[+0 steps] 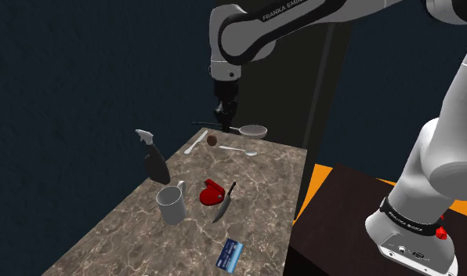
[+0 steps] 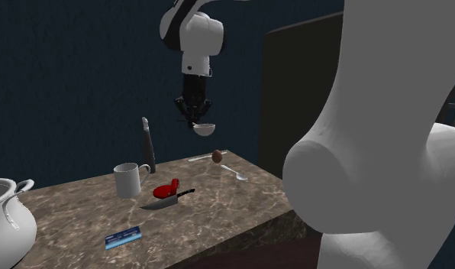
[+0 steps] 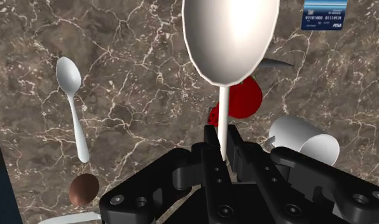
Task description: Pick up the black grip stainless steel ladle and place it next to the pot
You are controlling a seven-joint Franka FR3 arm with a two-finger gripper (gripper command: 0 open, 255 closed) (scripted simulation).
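The gripper (image 1: 224, 118) hangs high over the far end of the counter (image 1: 130, 235), fingers clamped on the thin stem of the ladle (image 1: 254, 131), whose bowl juts out sideways. To carry it well, hold this height along the marbled brown top, passing above the mug (image 1: 171, 202), knife (image 1: 224, 204) and bank card (image 1: 231, 253), then lower it just beside the white pot (image 2: 3, 218) at the opposite end without bumping it. Dark blue walls stand behind

My second exterior view cuts the white pot (image 2: 3, 222) off at its left edge. On the wrist view the ladle (image 3: 229, 38) runs past the edge and half hides a red object (image 3: 248, 98).
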